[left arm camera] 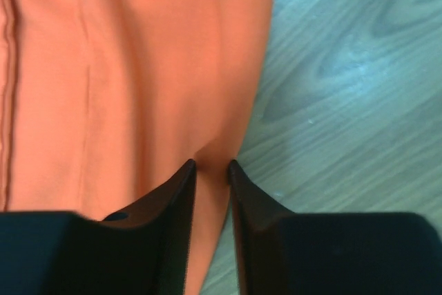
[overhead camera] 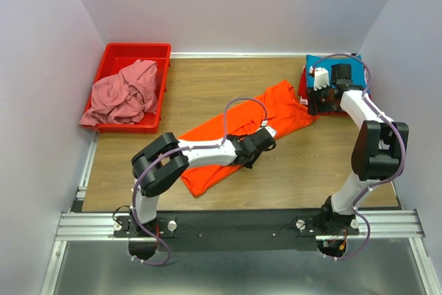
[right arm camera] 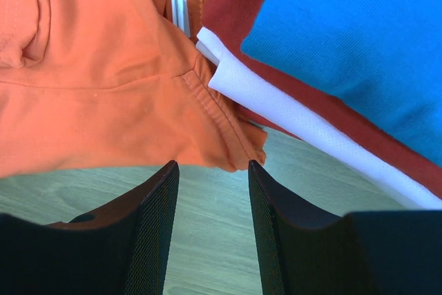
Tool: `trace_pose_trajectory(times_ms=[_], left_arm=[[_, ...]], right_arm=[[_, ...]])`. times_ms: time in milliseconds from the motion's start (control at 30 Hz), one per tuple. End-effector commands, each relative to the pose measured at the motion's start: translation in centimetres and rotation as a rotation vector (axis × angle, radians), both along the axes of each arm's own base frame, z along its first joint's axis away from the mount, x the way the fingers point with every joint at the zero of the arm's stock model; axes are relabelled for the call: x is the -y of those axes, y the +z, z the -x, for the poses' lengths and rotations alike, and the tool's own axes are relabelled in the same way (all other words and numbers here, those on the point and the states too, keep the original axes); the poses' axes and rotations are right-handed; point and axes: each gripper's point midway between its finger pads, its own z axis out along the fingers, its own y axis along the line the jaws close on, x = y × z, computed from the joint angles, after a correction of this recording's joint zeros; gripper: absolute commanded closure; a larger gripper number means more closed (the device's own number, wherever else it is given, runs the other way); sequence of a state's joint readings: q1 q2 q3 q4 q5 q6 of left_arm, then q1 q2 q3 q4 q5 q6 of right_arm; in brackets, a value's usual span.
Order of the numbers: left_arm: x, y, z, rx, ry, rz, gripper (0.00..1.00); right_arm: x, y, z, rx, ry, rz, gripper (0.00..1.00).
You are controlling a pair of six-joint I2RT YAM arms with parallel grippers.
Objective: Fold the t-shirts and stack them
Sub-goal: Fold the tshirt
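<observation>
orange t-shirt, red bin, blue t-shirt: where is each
orange t-shirt (overhead camera: 283,110), top external view, its far half
red bin (overhead camera: 138,48), top external view, far rim
blue t-shirt (right arm camera: 359,39), right wrist view, flat top face

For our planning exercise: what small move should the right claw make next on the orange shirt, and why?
Probably ease the right claw forward, then close: its jaws stand open and the orange t-shirt's hemmed corner lies just beyond the fingertips, not between them.

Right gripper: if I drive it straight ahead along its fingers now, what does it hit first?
Most likely the orange t-shirt: its hemmed corner lies directly ahead of the open right gripper. The folded stack sits beyond it. How high the gripper rides above the cloth is unclear.
</observation>
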State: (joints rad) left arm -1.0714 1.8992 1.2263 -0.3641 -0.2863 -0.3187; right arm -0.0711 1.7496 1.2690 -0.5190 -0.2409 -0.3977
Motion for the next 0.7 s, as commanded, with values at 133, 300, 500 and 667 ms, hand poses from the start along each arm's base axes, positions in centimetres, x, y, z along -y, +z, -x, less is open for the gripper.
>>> trace_pose_trajectory(times_ms=[133,300,500,667], left_arm=[[-1.6,-1.4,-0.2,0.014,0.047,-0.085,0.96],[-1.8,-1.0,0.6,-0.002,0.032,-0.055,1.0],[-1.9,-0.6,1.6,-0.016,0.018,-0.026,1.0],[-2.2,-0.4,2.3,-0.021,0.01,-0.018,1.0]], right_arm=[[0.4,-1.5,0.0,-0.021,-0.009,0.017,0.48],[0.4,-2.0,-0.1,-0.03,-0.009,0.018,0.48],[0.4,-3.1,0.4,-0.056,-0.006,0.021,0.49],[0.5,-3.8,0.6,-0.068,-0.007,0.025,0.51]])
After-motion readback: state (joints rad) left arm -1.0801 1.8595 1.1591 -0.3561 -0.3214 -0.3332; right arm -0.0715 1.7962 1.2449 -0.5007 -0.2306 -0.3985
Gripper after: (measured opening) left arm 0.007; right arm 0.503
